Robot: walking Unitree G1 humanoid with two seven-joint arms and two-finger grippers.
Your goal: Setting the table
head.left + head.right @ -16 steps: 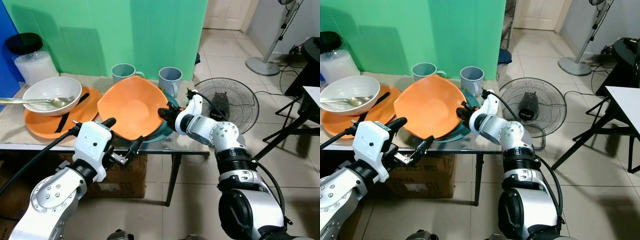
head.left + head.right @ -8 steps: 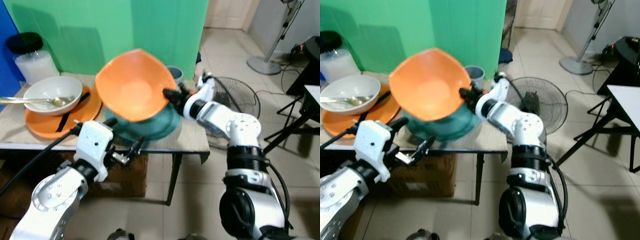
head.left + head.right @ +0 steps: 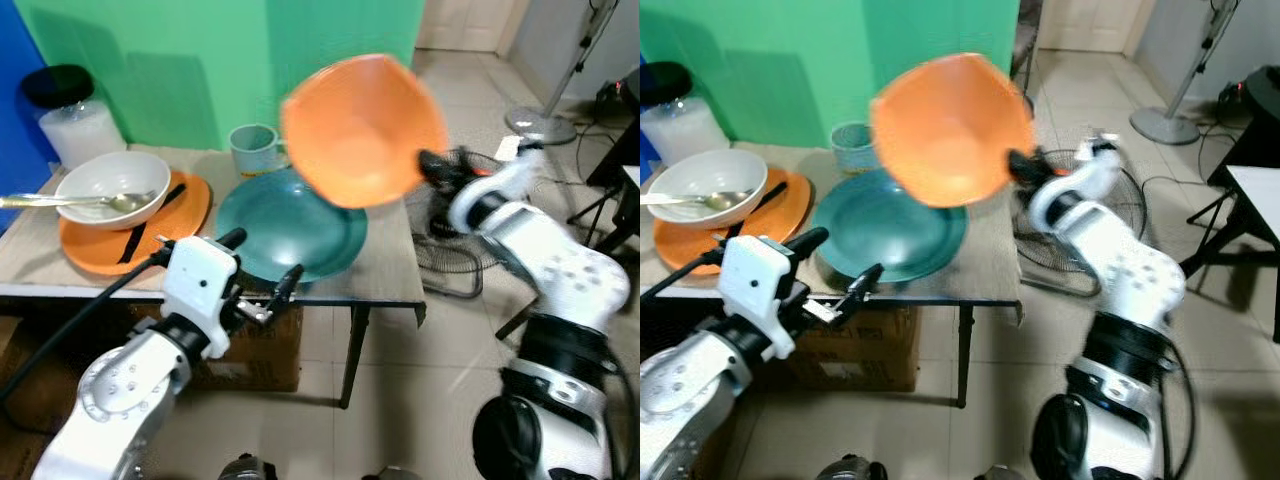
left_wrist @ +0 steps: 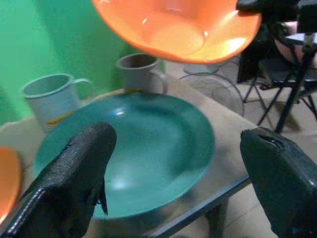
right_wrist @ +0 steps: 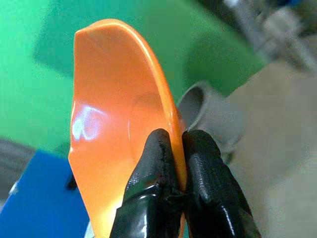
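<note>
So the right hand (image 5: 171, 163) has its two fingers pinched tight on the rim of the orange bowl (image 3: 362, 128) and is holding it up in the air, tilted steeply, above the far right side of the desk (image 3: 395, 270). Under it sits the teal plate (image 3: 290, 222), flat on the desk near the front edge, with a mug (image 3: 252, 150) just behind it. Over on the left there's an orange plate (image 3: 95, 235) with a white bowl (image 3: 110, 185) and a spoon (image 3: 60, 201) on it.

The left hand (image 3: 262, 290) hangs at the front edge of the desk with its fingers spread, gripping nothing, pointed at the teal plate.

Looks to me like the carry part of laying out a place setting. Next move probably needs the bowl levelled out and set down on a bare patch, gently, since a rim pinch on a tilted bowl seems slippy.
</note>
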